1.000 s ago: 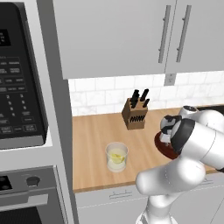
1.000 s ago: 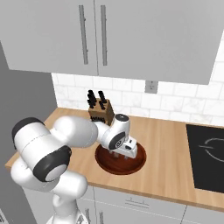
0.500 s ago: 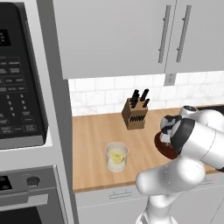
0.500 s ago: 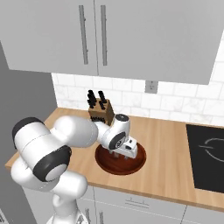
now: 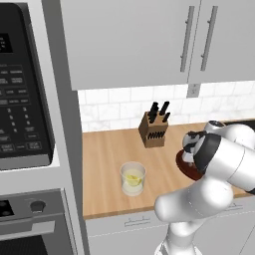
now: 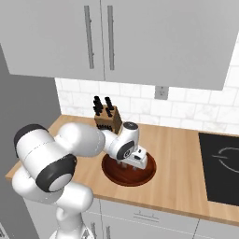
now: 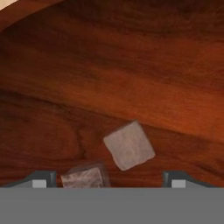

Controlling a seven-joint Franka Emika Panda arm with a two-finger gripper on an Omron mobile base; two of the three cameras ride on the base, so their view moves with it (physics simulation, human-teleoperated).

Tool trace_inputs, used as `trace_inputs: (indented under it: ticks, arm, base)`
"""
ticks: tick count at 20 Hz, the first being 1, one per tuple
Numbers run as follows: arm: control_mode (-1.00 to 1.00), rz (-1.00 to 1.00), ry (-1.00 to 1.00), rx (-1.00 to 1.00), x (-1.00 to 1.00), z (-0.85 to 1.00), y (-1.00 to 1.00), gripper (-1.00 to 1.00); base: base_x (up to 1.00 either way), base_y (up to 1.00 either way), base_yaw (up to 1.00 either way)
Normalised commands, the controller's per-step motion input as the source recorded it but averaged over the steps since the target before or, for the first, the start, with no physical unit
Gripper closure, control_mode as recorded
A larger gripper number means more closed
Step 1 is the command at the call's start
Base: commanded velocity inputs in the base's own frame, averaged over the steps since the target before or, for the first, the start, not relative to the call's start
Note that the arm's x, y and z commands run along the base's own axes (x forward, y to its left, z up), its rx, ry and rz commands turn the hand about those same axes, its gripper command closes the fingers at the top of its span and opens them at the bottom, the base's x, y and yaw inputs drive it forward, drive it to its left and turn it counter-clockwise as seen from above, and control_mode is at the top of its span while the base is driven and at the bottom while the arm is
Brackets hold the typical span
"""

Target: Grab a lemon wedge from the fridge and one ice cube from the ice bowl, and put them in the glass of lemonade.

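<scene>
A: Where is the tool point(image 7: 109, 181) at this moment?

B: It is low inside the ice bowl point(image 6: 112, 168), which stands on the wooden counter point(image 6: 182, 158) near its front edge. From the right base view the hand point(image 6: 135, 158) is over the middle of the bowl, pointing down.

A: Are the fingers spread or pressed together?

B: Spread. In the hand view the two finger tips point(image 7: 41, 179) stand wide apart at the bottom, and nothing is pinched between them.

A: What lies between them?

B: Two ice cubes on the dark reddish-brown floor of the bowl. One ice cube point(image 7: 129, 145) lies a little beyond the tips, near the middle of the gap and turned at an angle. The second ice cube point(image 7: 84, 177) lies closer, just beside the tip on the left of that view, and is partly cut off by the lower edge. I cannot tell if this cube touches the tip.

A: And the glass of lemonade point(image 5: 133, 178)?

B: It stands upright on the counter near the front edge, well apart from the bowl, toward the counter's left end in the left base view. A small lemon wedge point(image 5: 132, 176) is seen inside the drink.

A: Anything else on the counter?

B: A knife block point(image 5: 153, 130) near the back edge, against the tiled wall.
</scene>
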Motion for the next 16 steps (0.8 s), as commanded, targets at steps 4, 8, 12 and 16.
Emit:
trace_inputs:
  ticks: [4, 8, 12, 16]
  arm:
    - [-1.00, 0.00, 0.00, 0.00, -0.01, -0.01, 0.00, -1.00]
    - [-1.00, 0.00, 0.00, 0.00, 0.00, 0.00, 0.00, -1.00]
    - [-1.00, 0.00, 0.01, 0.00, 0.00, 0.00, 0.00, 1.00]
    - [-1.00, 0.00, 0.01, 0.00, 0.00, 0.00, 0.00, 1.00]
  base:
    - [0.00, 0.00, 0.00]
    - [0.00, 0.00, 0.00]
    - [0.00, 0.00, 0.00]
    - [0.00, 0.00, 0.00]
